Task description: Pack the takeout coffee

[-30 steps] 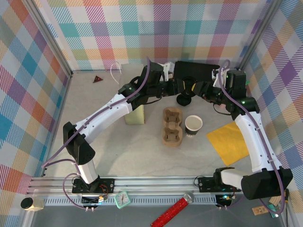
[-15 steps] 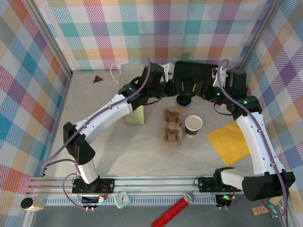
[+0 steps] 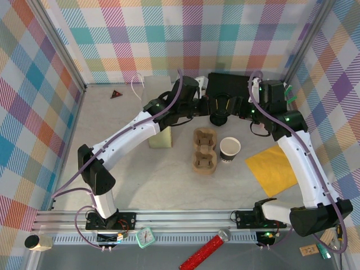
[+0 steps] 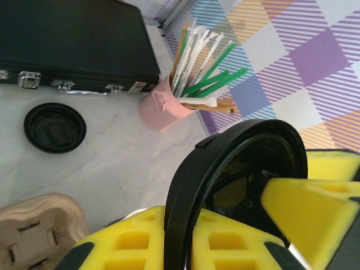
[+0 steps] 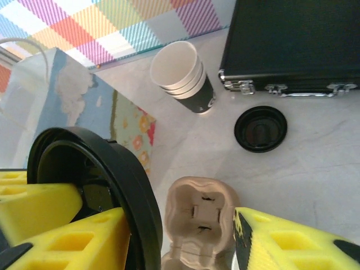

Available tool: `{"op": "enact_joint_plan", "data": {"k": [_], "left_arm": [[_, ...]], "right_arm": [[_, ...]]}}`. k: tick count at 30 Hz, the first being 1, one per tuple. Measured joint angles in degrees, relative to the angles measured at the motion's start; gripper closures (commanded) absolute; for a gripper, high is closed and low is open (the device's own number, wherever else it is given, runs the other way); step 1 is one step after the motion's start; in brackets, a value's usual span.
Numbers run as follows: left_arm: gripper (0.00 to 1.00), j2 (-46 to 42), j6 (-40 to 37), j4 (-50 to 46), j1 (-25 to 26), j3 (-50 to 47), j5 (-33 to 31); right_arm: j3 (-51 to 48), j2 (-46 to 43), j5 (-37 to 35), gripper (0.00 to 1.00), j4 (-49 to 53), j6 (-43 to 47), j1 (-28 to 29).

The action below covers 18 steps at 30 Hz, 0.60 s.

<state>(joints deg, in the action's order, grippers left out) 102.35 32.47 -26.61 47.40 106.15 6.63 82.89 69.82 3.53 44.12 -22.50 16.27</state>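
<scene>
Left wrist view: the left gripper [image 4: 179, 239] has its yellow, ribbed jaws clenched on the rim of a round black plastic lid [image 4: 247, 135], which stands on edge, hollow side showing. From the right wrist, the right gripper [image 5: 185, 242] has its jaws released and standing wide, with that lid against one of them only. Seen from above, the paper cup [image 3: 229, 148], with its dark body, pale rim and no lid, stands upright on the marbled worktop [image 3: 169, 185], just right of a moulded brown pulp carrier [image 3: 204, 151]. A second black lid [image 4: 54, 127] lies flat near a hard black case [image 4: 73, 39] with metal latches. A stack of nested cups [image 5: 183, 79] stands upright beside a printed paper bag [image 5: 34, 101].
</scene>
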Motion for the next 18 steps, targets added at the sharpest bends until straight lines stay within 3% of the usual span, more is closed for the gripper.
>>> {"op": "enact_joint_plan", "data": {"k": [7,16,18], "left_arm": [[0.86,1.5,-0.6,-3.4,0.2,1.0,-3.9],[0.86,2.0,-0.8,-5.9,0.5,1.0,-6.1],[0.86,2.1,-0.8,-6.4,0.5,1.0,-6.3]], "right_arm": [[4.6,1.8,-8.7,0.57,3.6,2.7,5.3],[6.9,8.9,-14.2,0.64,7.2,4.0,6.9],[6.9,9.3,-14.3,0.72,7.4,4.0,7.1]]}}
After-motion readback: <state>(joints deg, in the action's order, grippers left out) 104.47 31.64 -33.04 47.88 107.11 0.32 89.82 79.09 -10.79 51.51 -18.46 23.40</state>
